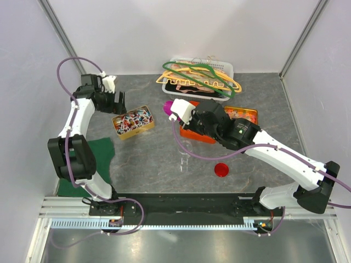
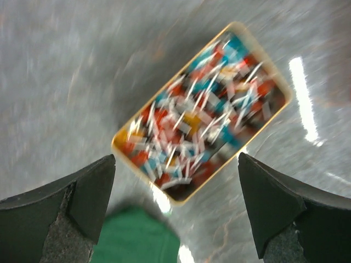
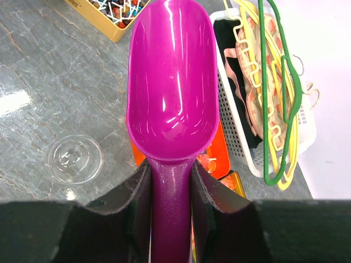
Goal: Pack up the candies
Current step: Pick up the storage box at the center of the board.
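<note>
Candies (image 2: 197,120), small stick lollipops in red, blue and white, lay heaped in a shallow yellow rectangular metal tin (image 1: 137,132) standing left of centre on the grey marbled desk (image 1: 153,159).

Left arm: the left fingers (image 2: 82,197) were spread wide and held nothing. The tin lay straight ahead of them, framed between the two fingertips. In the left wrist view its long axis ran diagonally from lower left to upper right, skewed to the line joining the fingertips.

Right arm: the right fingers (image 3: 131,203) were clamped narrowly on the handle of a glossy magenta plastic scoop (image 3: 173,93), with the bowl empty and facing up. The tin lay ahead of the scoop mouth and to its left, apart from it. Only one corner of the tin showed in the right wrist view.

A small clear glass jar (image 3: 74,159), open and apparently empty, stood on the desk just left of the scoop handle, nearer the arm bases than the tin.

Judgement: the left arm was nearer the candies, but the right arm carried the tool. The coming move probably required the scoop to travel forward and left into the tin, ideally along the long axis. The left fingers would need to steady the tin or clear the path. The jar mouth looked narrower than the scoop bowl, so spillage was a risk.
</note>
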`<action>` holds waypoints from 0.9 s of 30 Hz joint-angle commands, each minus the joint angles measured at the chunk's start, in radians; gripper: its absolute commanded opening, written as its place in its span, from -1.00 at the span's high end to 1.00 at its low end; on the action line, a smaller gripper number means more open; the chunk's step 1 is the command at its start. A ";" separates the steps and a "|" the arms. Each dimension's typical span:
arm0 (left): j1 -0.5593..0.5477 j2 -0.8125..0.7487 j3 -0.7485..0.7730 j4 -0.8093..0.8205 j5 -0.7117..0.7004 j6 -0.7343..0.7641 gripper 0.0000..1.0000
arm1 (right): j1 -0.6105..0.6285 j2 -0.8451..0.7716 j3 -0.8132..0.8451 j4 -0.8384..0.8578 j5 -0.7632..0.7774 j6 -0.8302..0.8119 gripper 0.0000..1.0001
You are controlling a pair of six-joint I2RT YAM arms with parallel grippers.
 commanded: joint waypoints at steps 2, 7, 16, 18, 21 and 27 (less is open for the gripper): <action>0.034 -0.020 -0.077 -0.063 -0.103 -0.017 -0.90 | -0.006 -0.025 0.009 0.035 0.022 -0.004 1.00; 0.073 0.003 -0.146 -0.040 -0.146 -0.029 -0.80 | -0.007 -0.028 0.007 0.033 0.017 0.001 1.00; 0.134 0.104 -0.154 0.009 -0.157 -0.086 -0.63 | -0.007 -0.040 -0.010 0.035 0.013 0.001 1.00; 0.134 0.119 -0.151 0.010 -0.138 -0.096 -0.60 | -0.010 -0.040 -0.011 0.035 0.010 0.002 1.00; 0.134 0.148 -0.140 0.010 -0.137 -0.109 -0.50 | -0.010 -0.038 -0.013 0.036 0.008 0.002 1.00; 0.134 0.185 -0.111 0.020 -0.141 -0.113 0.20 | -0.009 -0.028 -0.004 0.036 0.003 0.004 1.00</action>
